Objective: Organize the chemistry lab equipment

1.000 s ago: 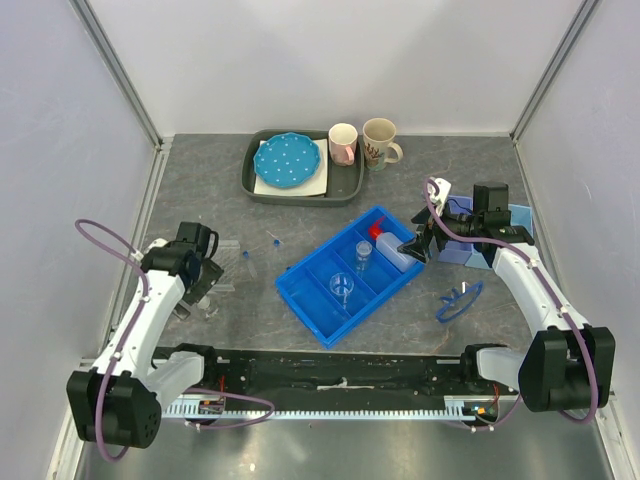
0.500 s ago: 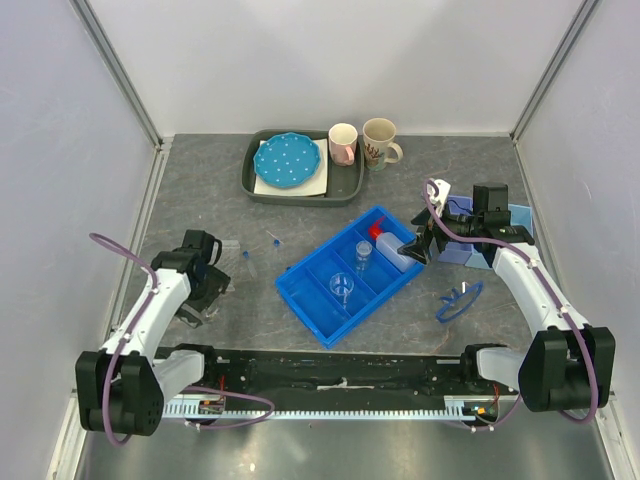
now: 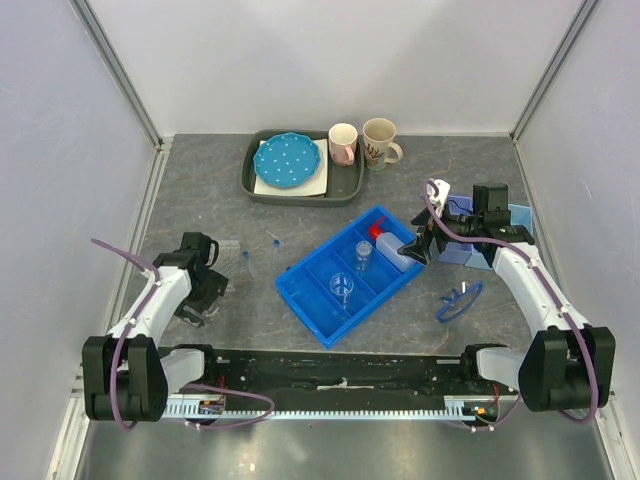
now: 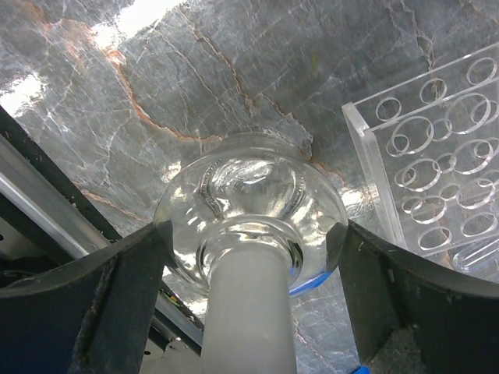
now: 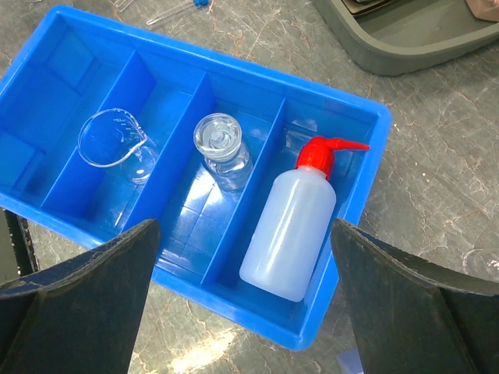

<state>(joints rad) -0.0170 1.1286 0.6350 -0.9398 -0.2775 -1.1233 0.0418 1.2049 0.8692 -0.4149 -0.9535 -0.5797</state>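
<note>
My left gripper [image 3: 197,292] is at the near left of the table. In the left wrist view it [image 4: 253,226] is just starting to close on the bulb of a clear round glass flask [image 4: 249,202], one finger on each side. My right gripper [image 3: 415,250] is open and empty above the right end of the blue divided tray [image 3: 312,272]. In the right wrist view the white squeeze bottle with red nozzle [image 5: 292,226] lies in the tray's right compartment, a stoppered vial [image 5: 221,148] stands in the next one and a small beaker [image 5: 117,144] in the second from the left. Blue-framed safety glasses [image 3: 460,300] lie right of the tray.
A clear test-tube rack [image 4: 437,156] stands right beside the flask. Small blue-capped tubes [image 3: 272,238] lie left of the blue tray. At the back a grey tray [image 3: 350,185] holds the dotted plate [image 3: 290,160], next to two mugs [image 3: 343,143]. A blue box [image 3: 465,250] sits under the right arm.
My left arm has moved down, with its gripper lower over the table. The right arm has not moved.
</note>
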